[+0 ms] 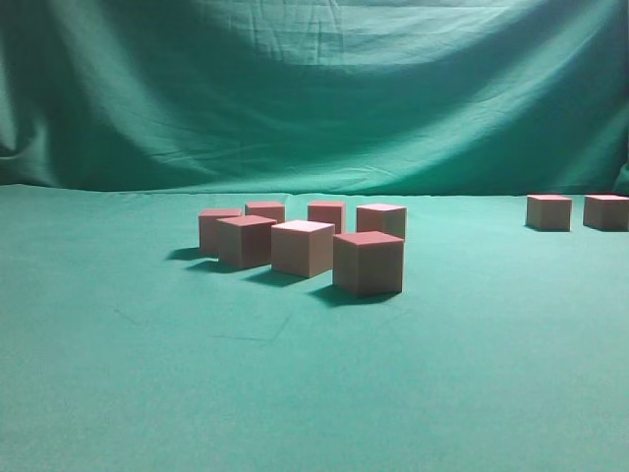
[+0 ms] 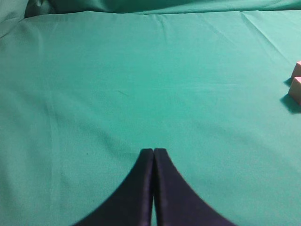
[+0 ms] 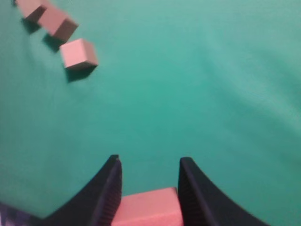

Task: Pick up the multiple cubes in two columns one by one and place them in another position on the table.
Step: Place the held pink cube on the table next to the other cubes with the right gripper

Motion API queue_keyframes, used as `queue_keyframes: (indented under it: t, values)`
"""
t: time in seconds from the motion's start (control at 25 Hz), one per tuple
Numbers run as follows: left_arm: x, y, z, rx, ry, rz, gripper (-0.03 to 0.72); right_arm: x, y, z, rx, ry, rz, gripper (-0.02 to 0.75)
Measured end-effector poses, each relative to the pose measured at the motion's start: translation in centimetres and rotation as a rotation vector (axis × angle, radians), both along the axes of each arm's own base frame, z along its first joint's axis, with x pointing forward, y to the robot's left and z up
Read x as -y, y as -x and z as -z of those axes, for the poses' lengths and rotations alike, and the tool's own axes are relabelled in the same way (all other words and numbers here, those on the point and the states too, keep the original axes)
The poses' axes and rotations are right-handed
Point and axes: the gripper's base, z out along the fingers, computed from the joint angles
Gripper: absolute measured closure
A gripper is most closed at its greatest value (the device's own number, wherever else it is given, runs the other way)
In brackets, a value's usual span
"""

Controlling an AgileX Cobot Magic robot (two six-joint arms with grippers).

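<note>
The right claw [image 3: 146, 188] grips one cube [image 3: 146, 211] above the table [image 1: 147, 374], away from the seven-cube cluster [image 1: 305, 246]; it likely goes down next beside two relocated cubes [image 1: 578, 211]. The left claw [image 2: 153, 155] sits pinched, empty.

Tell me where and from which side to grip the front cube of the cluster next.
Take the nearest cube from above, closing on its two opposite side walls just below the top. It sits upright and square, with open cloth in front and to its right; the neighbouring cube stands close on its left, so a descent from above probably gives the most clearance.
</note>
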Motion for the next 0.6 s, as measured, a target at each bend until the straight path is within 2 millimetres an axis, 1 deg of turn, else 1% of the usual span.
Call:
queue_keyframes:
  t: [0.12,0.28,0.36,0.48,0.6]
  values:
    - [0.0,0.0,0.0,0.000,0.000,0.000,0.688,-1.8,0.6,0.5,0.022,-0.034,-0.074,0.466]
    - [0.0,0.0,0.0,0.000,0.000,0.000,0.688,-4.6,1.2,0.1,0.130,-0.090,-0.186,0.466]
    - [0.0,0.0,0.0,0.000,0.000,0.000,0.688,-6.2,1.3,0.2,0.170,-0.107,-0.244,0.466]
    - [0.0,0.0,0.0,0.000,0.000,0.000,0.688,-8.6,1.0,1.3,0.209,-0.104,-0.347,0.466]
    - [0.0,0.0,0.0,0.000,0.000,0.000,0.688,-10.3,0.1,3.1,0.194,-0.078,-0.388,0.466]
